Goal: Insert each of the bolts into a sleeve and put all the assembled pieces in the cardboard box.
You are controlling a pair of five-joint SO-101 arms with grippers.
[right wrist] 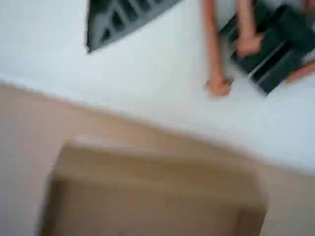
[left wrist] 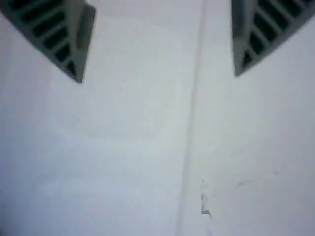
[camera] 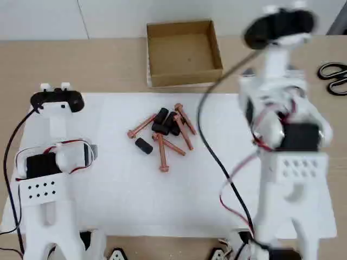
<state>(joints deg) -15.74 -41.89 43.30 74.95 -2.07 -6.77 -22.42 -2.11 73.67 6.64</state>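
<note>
Several copper bolts [camera: 162, 153] and black sleeves [camera: 143, 145] lie in a loose pile in the middle of the white mat [camera: 119, 189]. None of the bolts sits in a sleeve. The cardboard box [camera: 184, 26] stands empty behind the mat. My left gripper [camera: 56, 95] hangs over the mat's left side, away from the pile; its fingers [left wrist: 64, 39] stand wide open over bare mat. My right gripper [camera: 279, 27] is raised at the back right. One of its fingers [right wrist: 123, 19] shows above the mat's edge, with bolts [right wrist: 211, 54], sleeves [right wrist: 268, 46] and the box [right wrist: 147, 196] beyond it, and nothing held.
Scissors [camera: 333, 77] lie on the wooden table at the far right. A black cable [camera: 214, 146] from the right arm runs across the mat right of the pile. Bare mat stretches in front of the pile.
</note>
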